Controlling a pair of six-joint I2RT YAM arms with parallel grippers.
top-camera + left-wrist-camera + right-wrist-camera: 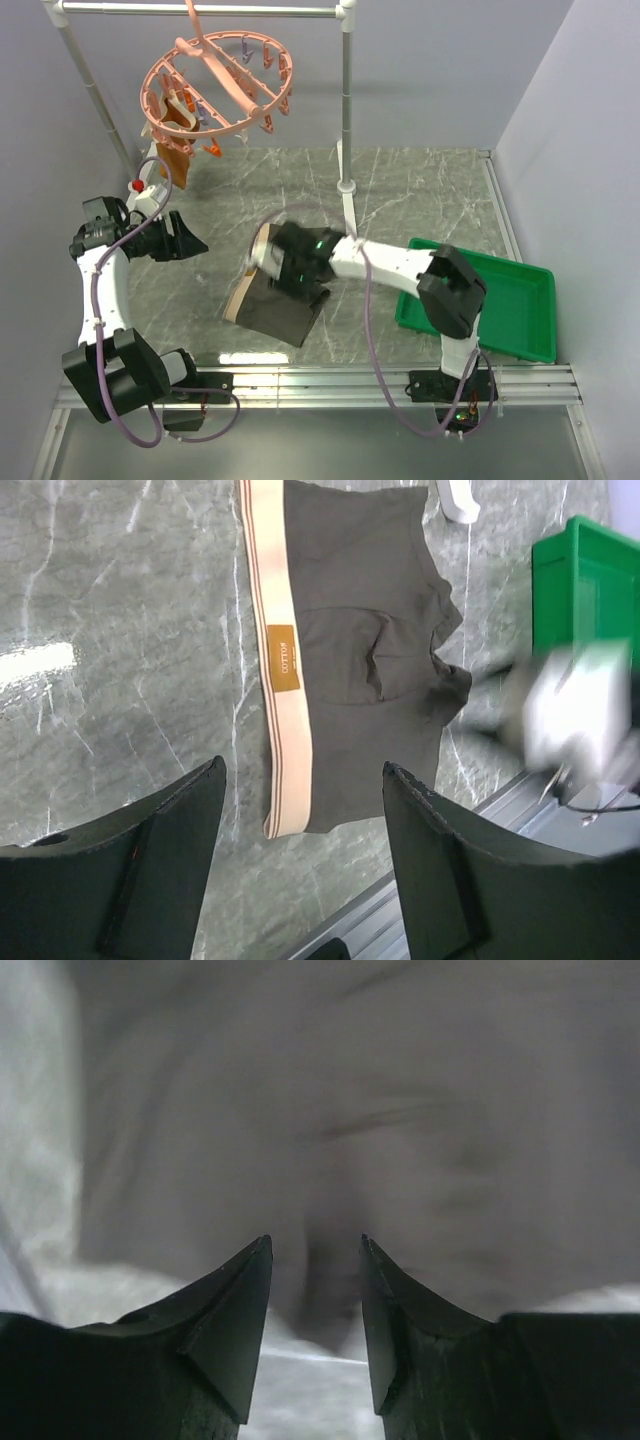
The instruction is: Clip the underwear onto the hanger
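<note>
My left wrist view shows sharply what the right blurs: soft dark olive boxer briefs point(365, 650) flat on the veined grey marble table point(120, 630), striped tan waistband point(283, 680) straight. My left gripper point(305, 770) gapes wide, empty; my right gripper point(315, 1240) is narrowly parted above the cloth.

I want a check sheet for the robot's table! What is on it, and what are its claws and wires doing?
Surface: grey marble-patterned table.
Job's things: underwear lies flat on the table, not clipped; hanger hangs from the pipe rack.
Clutter: orange-brown garment clipped on the hanger; green tray at the right.
Grippers: left gripper open, apart from the cloth; right gripper jaws apart, low over the underwear, contact too blurred to tell.
Cables: purple cables loop along both arms.
Surroundings: plain grey walls; metal rails along the table's front and sides.
</note>
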